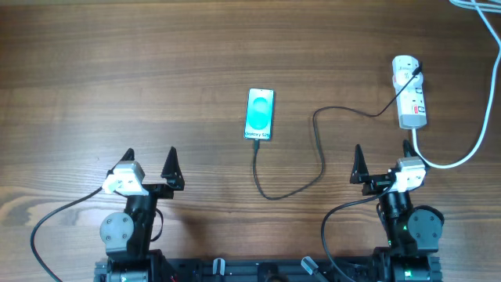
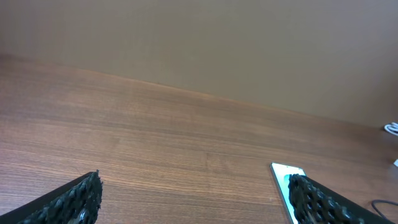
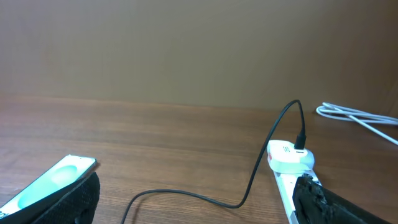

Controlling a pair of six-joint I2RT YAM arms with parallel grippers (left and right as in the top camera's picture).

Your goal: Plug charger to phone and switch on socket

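Both grippers are raised at the near edge and hold nothing: the left gripper (image 1: 149,157) has its fingers spread wide over bare table (image 1: 117,70), and the right gripper (image 1: 382,153) is just as wide apart, near the socket (image 1: 410,94). The phone (image 1: 260,114) lies flat mid-table, between the arms and a little farther out, with its turquoise screen up. The charger (image 1: 319,149) leaves a plug at the socket's far end, swings left, loops back toward the robot and ends at the phone's near edge. Whether its tip is seated in the port or only touching it cannot be told. The step in hand is probably the plug-in, and it calls for care. The gripper should pinch the cable just behind the connector, not on the slack, and hold the tip level with the table. It should then line the tip up with the port and push straight along the phone's length, while the other gripper braces the far end so the phone does not slide. The loop looks slack enough not to pull back. The phone's long axis runs near to far, its far end leaning slightly right, and its text end faces the robot. The socket lies much the same way, and the white cord (image 1: 462,160) leaves its near end and curves right; its switch is too small to pick out
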